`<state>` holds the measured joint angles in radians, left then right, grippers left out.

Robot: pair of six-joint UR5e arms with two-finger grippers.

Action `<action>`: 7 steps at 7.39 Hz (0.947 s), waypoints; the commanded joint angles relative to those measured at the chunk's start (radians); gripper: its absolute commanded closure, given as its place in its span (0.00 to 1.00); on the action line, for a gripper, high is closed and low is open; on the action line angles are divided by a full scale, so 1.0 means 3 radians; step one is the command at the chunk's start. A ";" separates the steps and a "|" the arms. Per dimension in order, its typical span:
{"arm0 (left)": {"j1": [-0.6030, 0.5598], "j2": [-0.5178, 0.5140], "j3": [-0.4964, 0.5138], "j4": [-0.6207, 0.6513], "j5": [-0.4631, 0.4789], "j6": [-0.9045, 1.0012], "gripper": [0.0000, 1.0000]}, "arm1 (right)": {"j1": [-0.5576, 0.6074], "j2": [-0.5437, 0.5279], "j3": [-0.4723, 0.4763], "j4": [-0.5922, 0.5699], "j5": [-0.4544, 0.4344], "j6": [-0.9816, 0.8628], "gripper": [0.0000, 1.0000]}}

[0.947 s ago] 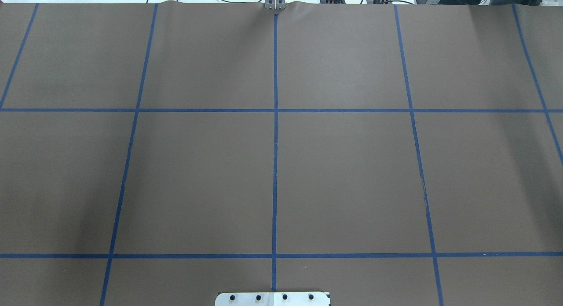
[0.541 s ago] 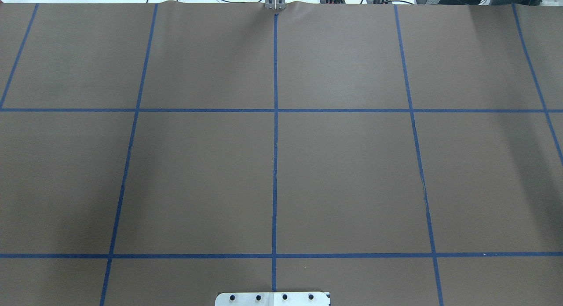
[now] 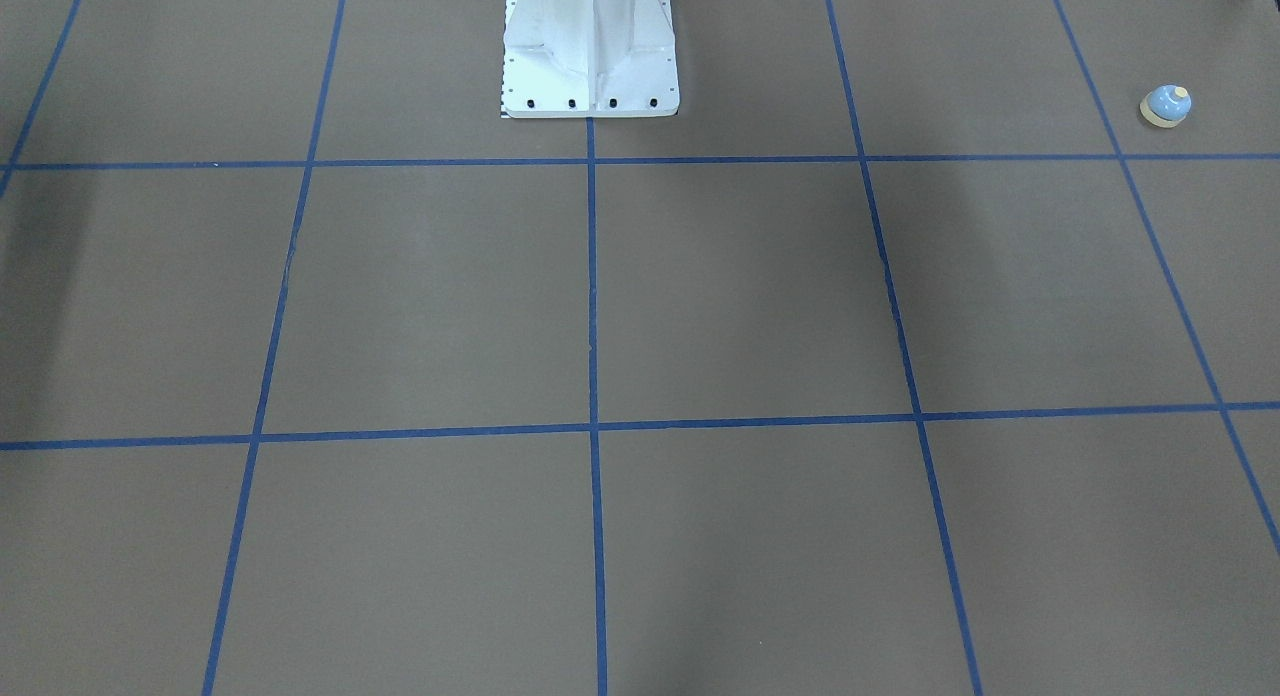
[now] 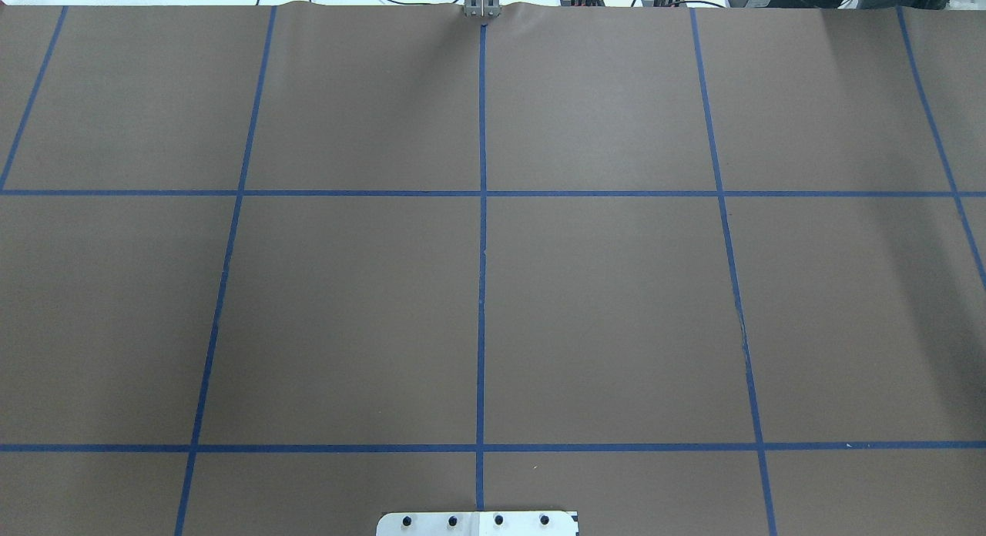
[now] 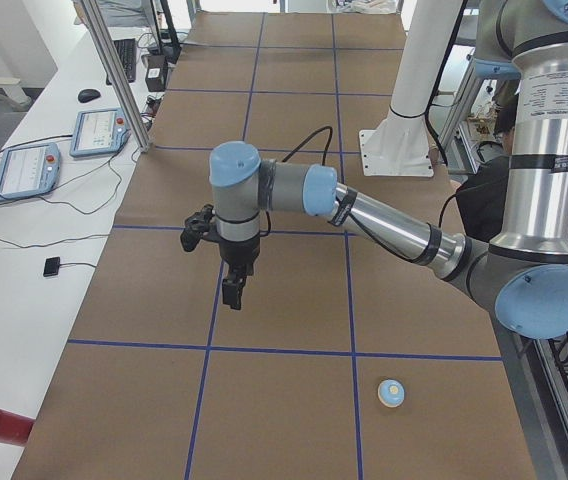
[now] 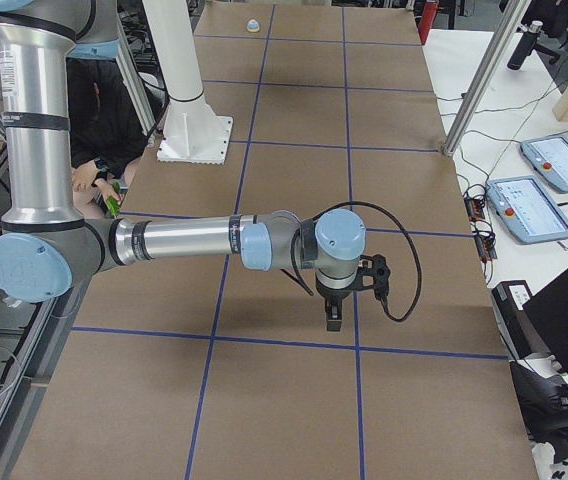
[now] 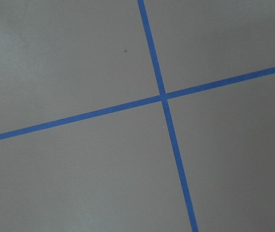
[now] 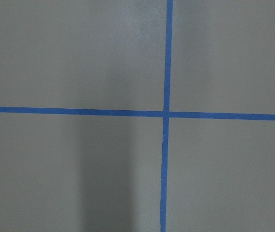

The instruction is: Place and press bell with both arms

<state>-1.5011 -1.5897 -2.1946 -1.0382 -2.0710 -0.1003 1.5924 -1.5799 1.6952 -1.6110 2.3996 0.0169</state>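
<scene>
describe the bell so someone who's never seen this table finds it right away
On the brown table with its blue tape grid, find the white pedestal at the robot's edge. In that same row of squares, toward the robot's left end, stands the bell. It is a small light-blue dome with a cream button and tan rim, raised above the flat tape grid.
</scene>
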 commanded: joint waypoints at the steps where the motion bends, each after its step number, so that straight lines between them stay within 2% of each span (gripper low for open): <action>1: 0.0593 0.0012 -0.0634 0.0438 0.0392 -0.1127 0.00 | 0.0005 -0.0010 0.0005 0.0006 0.0004 0.0000 0.01; 3: 0.1003 0.0088 -0.0803 0.0541 0.0527 -0.2216 0.00 | 0.0000 -0.0016 0.0005 0.0011 -0.0001 0.0000 0.01; 4: 0.1339 0.0170 -0.0921 0.0541 0.0730 -0.2880 0.00 | 0.0000 -0.0016 0.0005 0.0011 -0.0001 0.0000 0.01; 6: 0.2284 0.0333 -0.0932 0.0546 0.1174 -0.4256 0.00 | 0.0000 -0.0011 0.0005 0.0016 -0.0001 0.0000 0.01; 7: 0.2709 0.0526 -0.0927 0.0546 0.1374 -0.4885 0.00 | 0.0000 -0.0011 0.0005 0.0016 -0.0001 -0.0005 0.01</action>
<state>-0.8525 -1.4879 -2.4717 -0.8749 -1.7376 -1.3229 1.5923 -1.5837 1.6965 -1.6067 2.3995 0.0166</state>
